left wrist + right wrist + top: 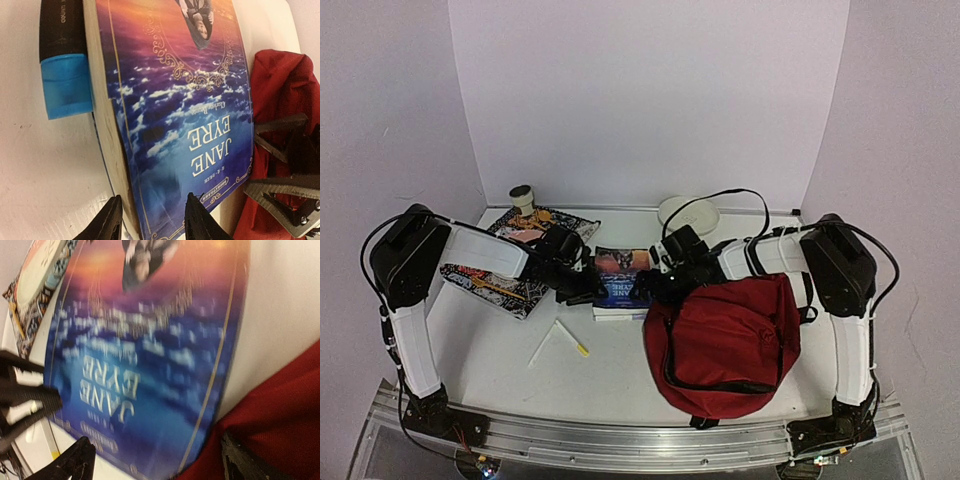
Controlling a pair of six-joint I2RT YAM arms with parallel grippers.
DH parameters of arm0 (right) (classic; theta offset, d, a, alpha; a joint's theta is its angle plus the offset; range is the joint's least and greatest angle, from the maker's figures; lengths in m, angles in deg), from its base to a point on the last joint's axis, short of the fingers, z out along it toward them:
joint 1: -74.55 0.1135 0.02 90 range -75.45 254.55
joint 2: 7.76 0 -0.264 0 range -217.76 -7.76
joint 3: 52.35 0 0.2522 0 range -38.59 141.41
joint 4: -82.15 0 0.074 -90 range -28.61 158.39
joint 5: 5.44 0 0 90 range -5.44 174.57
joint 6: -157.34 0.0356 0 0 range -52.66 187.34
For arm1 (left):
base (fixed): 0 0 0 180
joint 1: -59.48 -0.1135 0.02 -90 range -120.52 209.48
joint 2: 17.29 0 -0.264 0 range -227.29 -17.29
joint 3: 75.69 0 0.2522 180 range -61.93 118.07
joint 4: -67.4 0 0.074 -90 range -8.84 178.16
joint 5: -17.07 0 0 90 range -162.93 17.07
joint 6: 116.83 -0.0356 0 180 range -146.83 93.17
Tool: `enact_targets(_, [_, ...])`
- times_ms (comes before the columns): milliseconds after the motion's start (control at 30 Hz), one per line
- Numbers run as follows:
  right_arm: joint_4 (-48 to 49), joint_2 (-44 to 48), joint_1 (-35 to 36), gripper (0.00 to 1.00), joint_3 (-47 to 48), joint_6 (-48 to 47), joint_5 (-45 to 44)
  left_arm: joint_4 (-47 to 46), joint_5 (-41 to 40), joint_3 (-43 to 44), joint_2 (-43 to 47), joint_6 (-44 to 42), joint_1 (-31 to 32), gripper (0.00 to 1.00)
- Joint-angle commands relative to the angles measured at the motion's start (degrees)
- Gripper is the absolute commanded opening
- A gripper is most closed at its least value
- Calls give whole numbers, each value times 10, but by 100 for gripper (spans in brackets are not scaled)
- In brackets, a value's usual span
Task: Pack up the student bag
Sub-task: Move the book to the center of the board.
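On the white table [490,350], front right, the student bag [725,340] lies slumped just beside a Jane Eyre paperback [175,100]. The right gripper [155,462] gapes wide over both. The left gripper [152,215] straddles the paperback's corner, but I cannot tell whether it grips.

Jane Eyre book [180,110] corner inside left pincer [152,222], student bag [280,90] beside

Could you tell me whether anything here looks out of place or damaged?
Nothing looks spilled or damaged. The Jane Eyre book lies flat, and the student bag slumps close beside it, which seems ordinary for packing.
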Motion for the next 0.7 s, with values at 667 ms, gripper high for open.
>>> enact_targets(667, [-44, 56, -5, 86, 24, -6, 18, -90, 29, -34, 30, 50, -13, 50])
